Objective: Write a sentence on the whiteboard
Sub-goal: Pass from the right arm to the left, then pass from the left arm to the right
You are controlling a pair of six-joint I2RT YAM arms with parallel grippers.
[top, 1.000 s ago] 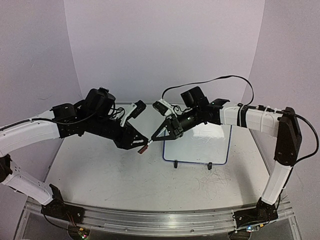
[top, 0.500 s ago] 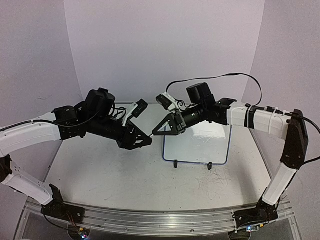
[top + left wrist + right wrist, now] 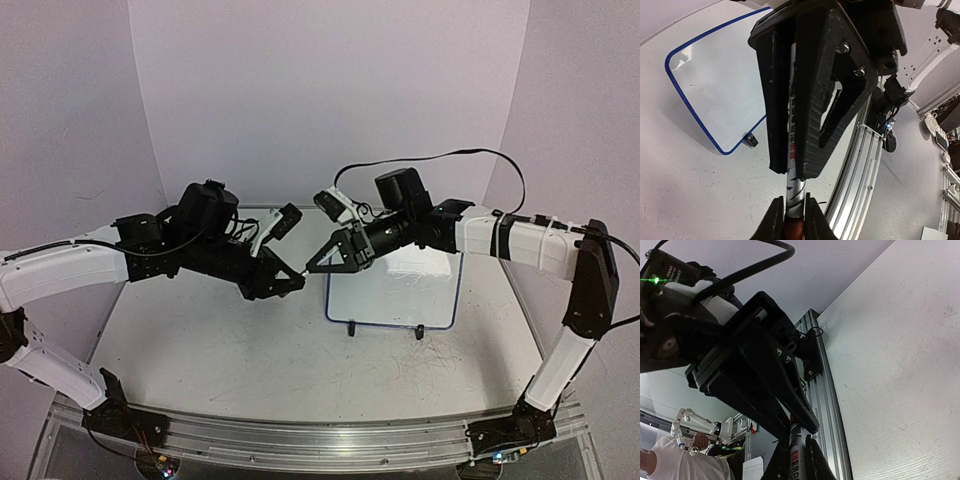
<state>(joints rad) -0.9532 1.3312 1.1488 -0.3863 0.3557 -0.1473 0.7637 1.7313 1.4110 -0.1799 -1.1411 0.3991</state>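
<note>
Top view: the left hand (image 3: 297,281) and right hand (image 3: 311,268) meet tip to tip above the worktop (image 3: 200,350). The whiteboard (image 3: 400,290) stands just right of them, its top hidden by the right arm.

Left wrist: the left hand clamps the red end of a marker (image 3: 795,192); the board looks blank. This is probably uncapping, which next calls for a straight pull apart.

Right wrist: the right hand is clamped on the barrel, whose ends are hidden.

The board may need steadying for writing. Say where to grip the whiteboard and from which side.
Pinch the whiteboard by its thin blue frame, probably at the right edge, coming in from the right: the panel stands propped up and is thin there, and the clip feet take up the bottom edge.
</note>
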